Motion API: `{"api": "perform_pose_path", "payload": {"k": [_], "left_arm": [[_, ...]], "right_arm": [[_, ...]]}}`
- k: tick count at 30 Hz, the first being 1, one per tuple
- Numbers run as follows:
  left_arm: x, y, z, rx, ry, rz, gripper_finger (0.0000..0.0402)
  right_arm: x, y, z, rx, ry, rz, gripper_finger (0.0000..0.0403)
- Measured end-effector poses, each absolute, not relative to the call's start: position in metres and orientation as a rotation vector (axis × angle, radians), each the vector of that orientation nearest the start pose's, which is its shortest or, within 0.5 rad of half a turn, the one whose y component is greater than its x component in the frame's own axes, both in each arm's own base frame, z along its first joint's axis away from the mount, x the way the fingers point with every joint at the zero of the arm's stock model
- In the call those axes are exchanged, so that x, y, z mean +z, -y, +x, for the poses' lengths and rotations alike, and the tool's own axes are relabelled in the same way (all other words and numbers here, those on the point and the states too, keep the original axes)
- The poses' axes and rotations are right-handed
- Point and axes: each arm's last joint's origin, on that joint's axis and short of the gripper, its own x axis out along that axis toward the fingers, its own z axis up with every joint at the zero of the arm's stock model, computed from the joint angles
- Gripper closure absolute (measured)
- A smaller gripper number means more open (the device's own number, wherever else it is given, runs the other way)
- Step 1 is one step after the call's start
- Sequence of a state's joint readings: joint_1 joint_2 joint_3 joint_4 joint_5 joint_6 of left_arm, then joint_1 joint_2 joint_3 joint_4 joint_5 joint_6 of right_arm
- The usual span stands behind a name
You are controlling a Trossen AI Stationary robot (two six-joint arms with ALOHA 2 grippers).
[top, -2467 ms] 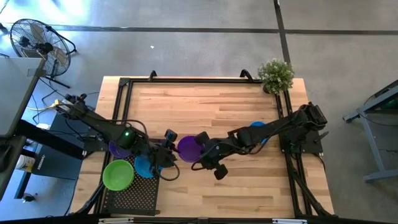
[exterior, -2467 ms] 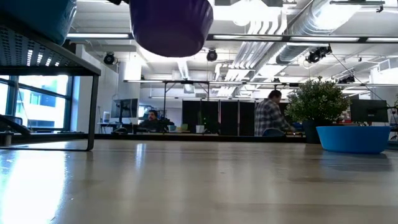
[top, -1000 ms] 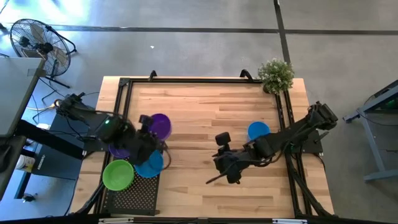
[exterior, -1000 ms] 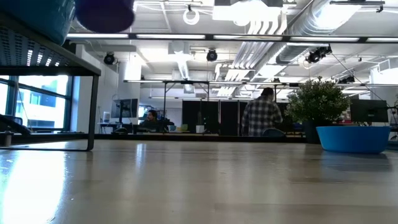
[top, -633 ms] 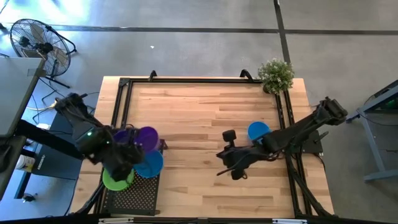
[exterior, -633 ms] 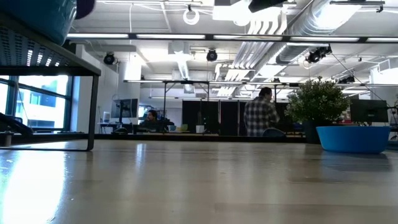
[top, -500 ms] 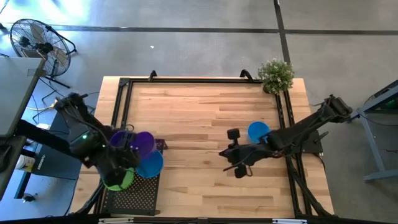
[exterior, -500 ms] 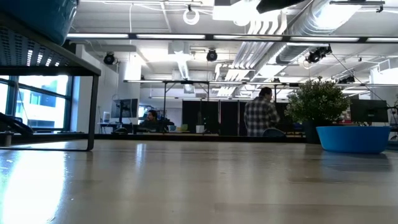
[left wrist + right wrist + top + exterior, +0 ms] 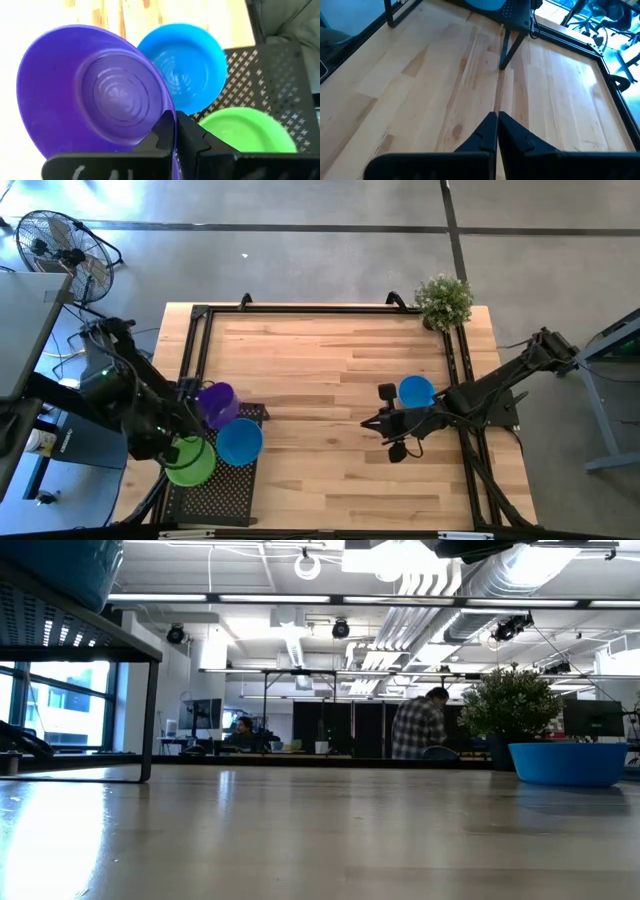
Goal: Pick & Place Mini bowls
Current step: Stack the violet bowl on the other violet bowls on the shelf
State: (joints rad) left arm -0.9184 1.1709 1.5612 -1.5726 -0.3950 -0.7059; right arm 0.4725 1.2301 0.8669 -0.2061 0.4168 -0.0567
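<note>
My left gripper [image 9: 200, 406] is shut on a purple mini bowl [image 9: 216, 402], held in the air above the far end of a black perforated rack [image 9: 215, 490] at the table's near left. On the rack sit a blue mini bowl [image 9: 240, 442] and a green mini bowl [image 9: 190, 461]. Another blue mini bowl [image 9: 416, 391] stands on the table at the right. Just left of it, my right gripper [image 9: 368, 423] hovers shut and holds nothing. My left gripper pinches the purple bowl's rim [image 9: 171, 116], one finger [image 9: 164, 131] on the inside of the wall and one on the outside. The bowl is lifted clear and tilted, its hollow turned toward the wrist, above the blue bowl [image 9: 187, 65] and the green bowl [image 9: 245, 131].
A small potted plant [image 9: 443, 300] stands at the far right corner. A black metal frame [image 9: 320, 307] runs along the table's edges. Bare wood lies between the rack and the right blue bowl [image 9: 568, 762]. A person moves in the room behind [image 9: 418, 725].
My left gripper has carried the purple bowl toward the table's left edge, over the rack, rolling so that the bowl tips. My right gripper has shut its fingers and drawn back toward the right edge, up to the blue bowl on the table.
</note>
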Motion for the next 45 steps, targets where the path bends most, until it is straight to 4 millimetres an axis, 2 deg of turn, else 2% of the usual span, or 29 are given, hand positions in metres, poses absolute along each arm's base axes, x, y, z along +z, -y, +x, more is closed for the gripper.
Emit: {"api": "perform_pose_path", "payload": {"k": [10,32,38,41,45], "left_arm": [[0.375,0.119,0.100,-0.085,-1.191,0.038,0.0401],[0.377,0.114,0.097,-0.079,-1.178,0.014,0.0401],[0.378,0.113,0.100,-0.089,-1.105,0.162,0.0401],[0.381,0.111,0.101,-0.079,-1.030,0.256,0.0401],[0.389,0.116,0.110,-0.148,-0.906,0.345,0.0401]], "right_arm": [[0.271,-0.109,0.238,0.071,-0.511,-0.310,0.0402],[0.271,-0.109,0.239,0.075,-0.503,-0.317,0.0403],[0.273,-0.109,0.239,0.082,-0.487,-0.332,0.0403],[0.274,-0.110,0.240,0.088,-0.473,-0.335,0.0402],[0.274,-0.110,0.240,0.090,-0.471,-0.346,0.0402]]}}
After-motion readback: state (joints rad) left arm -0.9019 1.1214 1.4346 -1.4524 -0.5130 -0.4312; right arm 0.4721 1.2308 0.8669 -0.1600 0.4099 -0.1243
